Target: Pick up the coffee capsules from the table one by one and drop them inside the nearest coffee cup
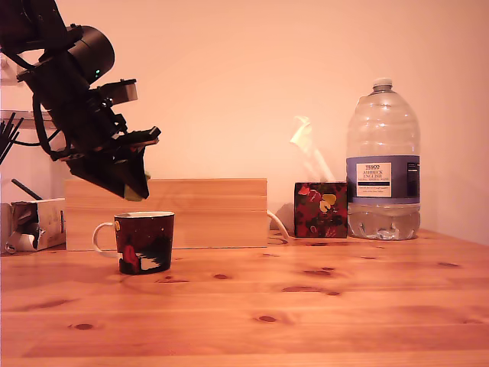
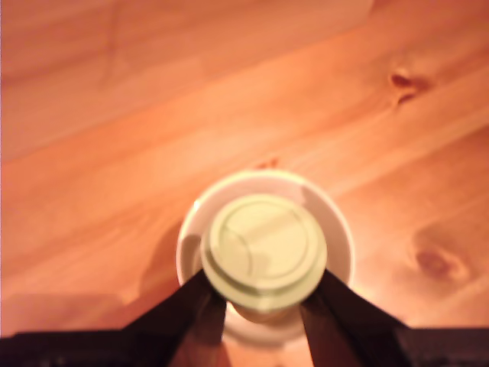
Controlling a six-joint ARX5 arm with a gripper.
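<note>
The coffee cup (image 1: 144,241) stands on the table (image 1: 306,306) at the exterior view's left, dark with red blotches, a white handle and a white inside. My gripper (image 1: 134,188) hangs directly above its mouth, tilted downward, and is shut on a pale olive-green coffee capsule (image 2: 263,249). In the wrist view the capsule's round flat face fills the space between the two dark fingers (image 2: 200,306), and the cup's white rim (image 2: 338,229) rings it from below. In the exterior view only a sliver of the capsule (image 1: 135,194) peeks out at the fingertips.
Behind the cup lies a plain light wooden box (image 1: 168,212). A floral tissue box (image 1: 320,209) and a large water bottle (image 1: 383,164) stand at the back right of the exterior view. White cartons (image 1: 32,223) sit at the far left edge.
</note>
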